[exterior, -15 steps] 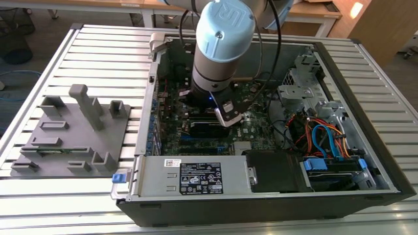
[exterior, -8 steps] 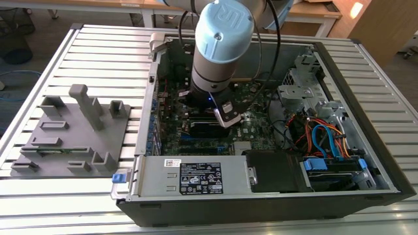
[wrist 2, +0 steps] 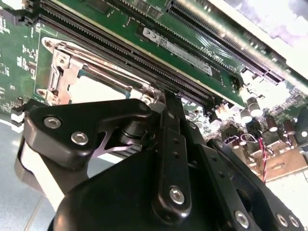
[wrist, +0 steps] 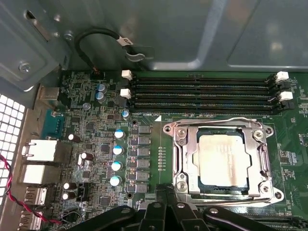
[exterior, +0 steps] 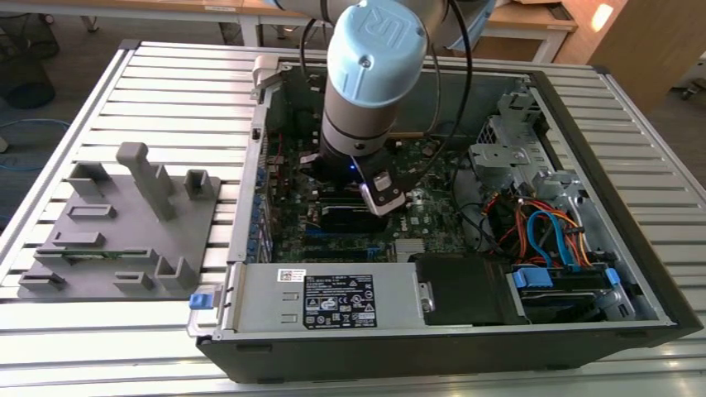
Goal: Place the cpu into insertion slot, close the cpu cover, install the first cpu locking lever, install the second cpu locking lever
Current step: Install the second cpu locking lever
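slatted metal table (exterior: 165,91) | open computer case (exterior: 617,207) | grey fixture block (exterior: 121,240)

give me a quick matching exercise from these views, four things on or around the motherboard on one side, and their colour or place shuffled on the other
Things:
1. cpu
2. cpu cover
3. memory slot clips
4. grey fixture tray

Descriptions:
A. white, at the ends of the long black slots
B. outside the computer case, at the exterior view's left
C. silver-grey top, seated in the socket
D. silvery frame lying around the chip

Pairs: 1-C, 2-D, 3-A, 4-B
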Action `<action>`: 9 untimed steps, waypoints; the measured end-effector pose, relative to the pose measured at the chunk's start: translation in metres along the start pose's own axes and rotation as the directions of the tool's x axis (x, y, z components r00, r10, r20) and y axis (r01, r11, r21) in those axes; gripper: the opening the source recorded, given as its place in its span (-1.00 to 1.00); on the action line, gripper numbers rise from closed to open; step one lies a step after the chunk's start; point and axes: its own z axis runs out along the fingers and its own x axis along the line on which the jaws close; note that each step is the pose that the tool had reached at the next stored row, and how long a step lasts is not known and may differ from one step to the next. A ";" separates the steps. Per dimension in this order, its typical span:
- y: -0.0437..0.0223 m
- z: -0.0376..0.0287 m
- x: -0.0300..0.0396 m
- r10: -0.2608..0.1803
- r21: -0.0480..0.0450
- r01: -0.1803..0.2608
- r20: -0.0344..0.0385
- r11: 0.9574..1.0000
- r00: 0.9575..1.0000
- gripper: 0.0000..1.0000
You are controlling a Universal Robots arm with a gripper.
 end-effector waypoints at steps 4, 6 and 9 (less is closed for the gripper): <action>0.0014 -0.0043 0.0003 0.000 0.000 0.000 0.000 1.000 1.000 -0.80; 0.0023 -0.0068 0.0005 0.000 0.000 0.000 0.000 1.000 1.000 -0.80; 0.0039 -0.0116 0.0007 0.000 0.000 0.000 0.000 1.000 1.000 -0.80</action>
